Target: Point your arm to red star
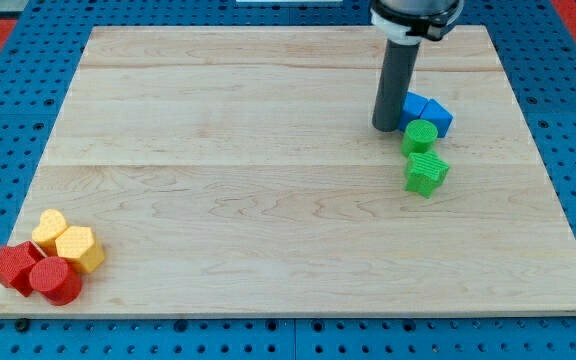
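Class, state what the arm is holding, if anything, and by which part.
Nothing is held. My tip rests beside the blue block and green cylinder.

My tip (385, 127) rests beside the blue block (428, 112), well apart from the red star (14, 266).

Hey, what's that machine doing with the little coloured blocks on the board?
It's a robot arm with a rod. My tip rests on the wooden board near the view's top right, beside a blue block, a green cylinder and a green star. I'm meant to point at the red star, far off at the bottom left with a red cylinder and two yellow blocks.
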Robot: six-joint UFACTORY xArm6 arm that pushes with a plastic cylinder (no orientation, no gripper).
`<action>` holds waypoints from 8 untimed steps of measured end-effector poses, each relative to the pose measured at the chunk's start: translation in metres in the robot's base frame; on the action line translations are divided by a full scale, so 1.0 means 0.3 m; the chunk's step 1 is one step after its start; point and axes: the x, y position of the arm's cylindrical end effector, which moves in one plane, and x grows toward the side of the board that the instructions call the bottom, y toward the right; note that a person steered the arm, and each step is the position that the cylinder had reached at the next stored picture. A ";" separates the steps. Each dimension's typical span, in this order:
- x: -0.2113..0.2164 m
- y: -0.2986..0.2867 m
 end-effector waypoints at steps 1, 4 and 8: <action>-0.072 0.045; -0.072 -0.072; 0.047 -1.335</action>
